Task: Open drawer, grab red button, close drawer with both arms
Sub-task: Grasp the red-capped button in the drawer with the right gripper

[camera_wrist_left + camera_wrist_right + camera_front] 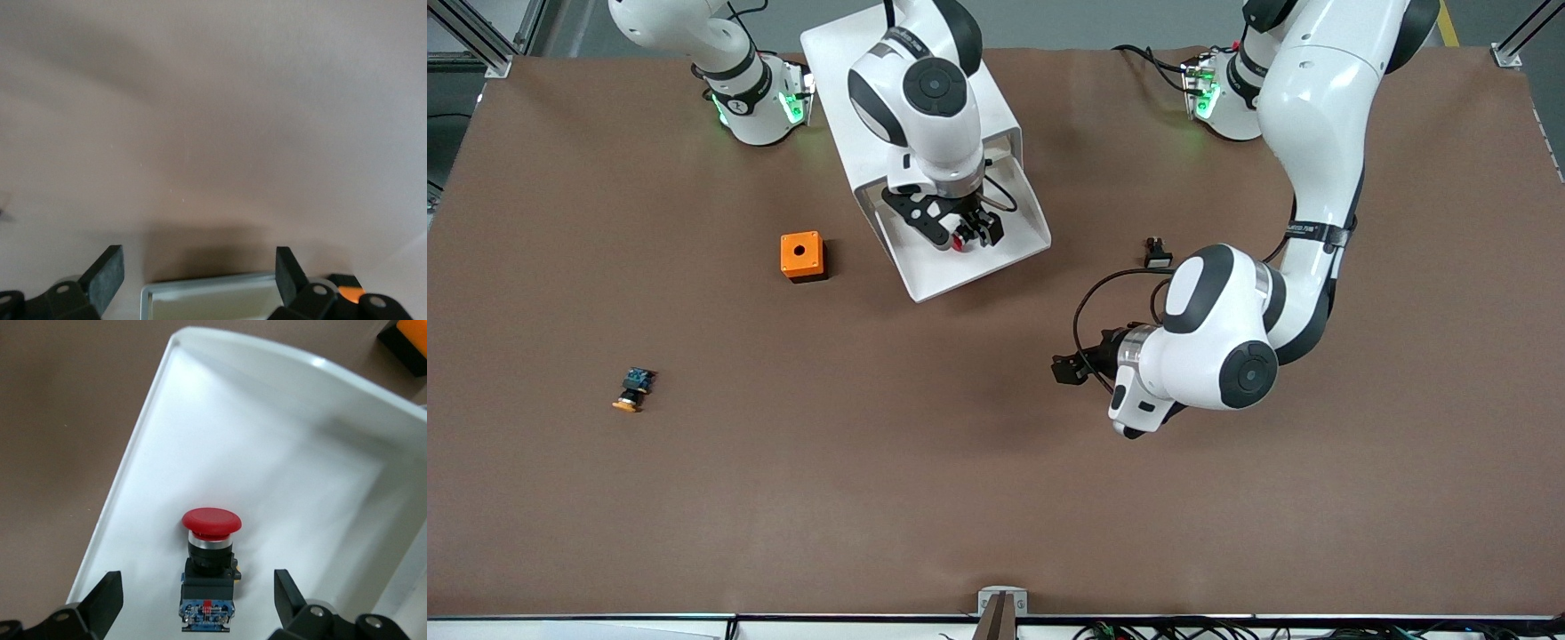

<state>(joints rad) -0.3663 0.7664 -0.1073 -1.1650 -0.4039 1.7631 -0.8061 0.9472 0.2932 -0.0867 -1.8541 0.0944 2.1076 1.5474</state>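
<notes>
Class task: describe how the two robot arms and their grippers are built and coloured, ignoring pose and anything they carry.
Both arms, the right arm and the left arm, are glossy white rounded shells with black joint discs and bands. Green lights glow at their bases. A black cable loops beside the left arm's wrist, and a black strap circles its forearm. The right gripper and left gripper are black, with two flat fingers each.

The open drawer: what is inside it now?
The drawer holds the red-capped button, lying between the open fingers of the right gripper. The arm hides part of the drawer.
</notes>
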